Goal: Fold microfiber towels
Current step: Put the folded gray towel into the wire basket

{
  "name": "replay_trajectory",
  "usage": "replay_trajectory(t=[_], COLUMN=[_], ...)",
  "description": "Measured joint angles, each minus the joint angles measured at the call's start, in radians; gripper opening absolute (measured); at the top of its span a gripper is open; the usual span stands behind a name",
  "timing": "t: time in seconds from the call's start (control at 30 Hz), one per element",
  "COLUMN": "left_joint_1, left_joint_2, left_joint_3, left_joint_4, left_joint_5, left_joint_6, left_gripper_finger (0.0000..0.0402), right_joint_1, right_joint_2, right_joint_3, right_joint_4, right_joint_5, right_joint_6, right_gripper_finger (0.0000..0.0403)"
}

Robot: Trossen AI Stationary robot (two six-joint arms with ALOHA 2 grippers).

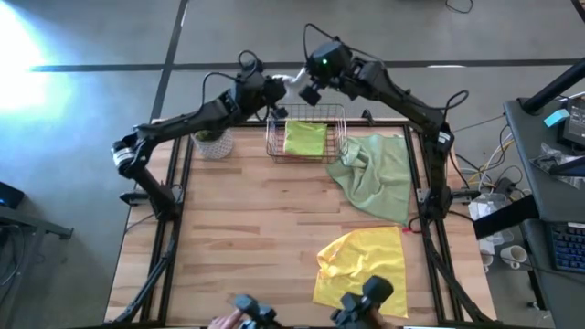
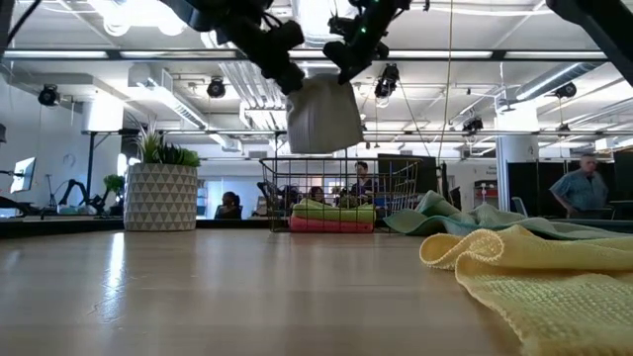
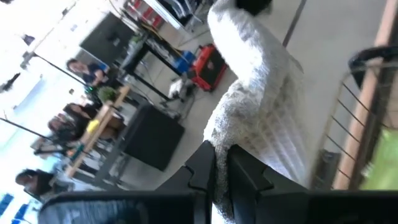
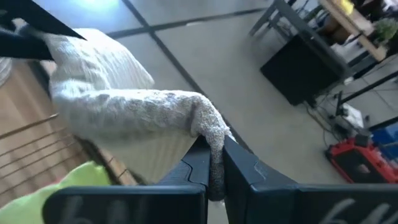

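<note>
- Both my grippers are up over the table's far edge, just behind the wire basket (image 1: pixel 306 137), sharing one grey towel (image 1: pixel 294 84) between them.
- Left gripper (image 3: pixel 219 163): clenched on a pinch of the grey towel's edge. Right gripper (image 4: pixel 214 163): same, clamped on the opposite corner.
- In the low view the grey towel (image 2: pixel 324 114) hangs as a short folded pad in the air, above the basket, touching nothing else.
- Handling, my guess: light, v. soft, no stiffness; it droops between grips and sags in the middle. Nubby pile shouldn't slip much. Best hold is at corners/edges, pinched deep, w/ some tension between arms so it stays flat.
- Basket contents: lime green towel (image 1: pixel 304 137) folded on top; low view shows a hot pink towel (image 2: pixel 329 224) under it, also folded.
- Pale sage green towel (image 1: pixel 379 174) lies crumpled on the table, its edge against the basket's right side.
- Yellow towel (image 1: pixel 361 265) is loose near the front edge, well apart from the basket.
- Potted plant (image 1: pixel 211 142) sits left of the basket.
</note>
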Motion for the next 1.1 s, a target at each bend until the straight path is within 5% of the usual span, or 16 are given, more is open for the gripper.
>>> replay_trajectory(t=[0.57,1.1], left_joint_1=[0.096,0.048], left_joint_2=[0.224,0.216], left_joint_3=[0.179,0.172], left_joint_4=[-0.019,-0.506], left_joint_5=[0.012,0.272], left_joint_6=[0.065,-0.173], left_gripper_finger=[0.0015,0.0015], right_joint_1=[-0.199,-0.211], right_joint_2=[0.004,0.004], right_joint_3=[-0.094,-0.243], right_joint_4=[0.110,-0.219], right_joint_5=[-0.216,-0.495], right_joint_6=[-0.100,0.037], right_gripper_finger=[0.0012,0.0012])
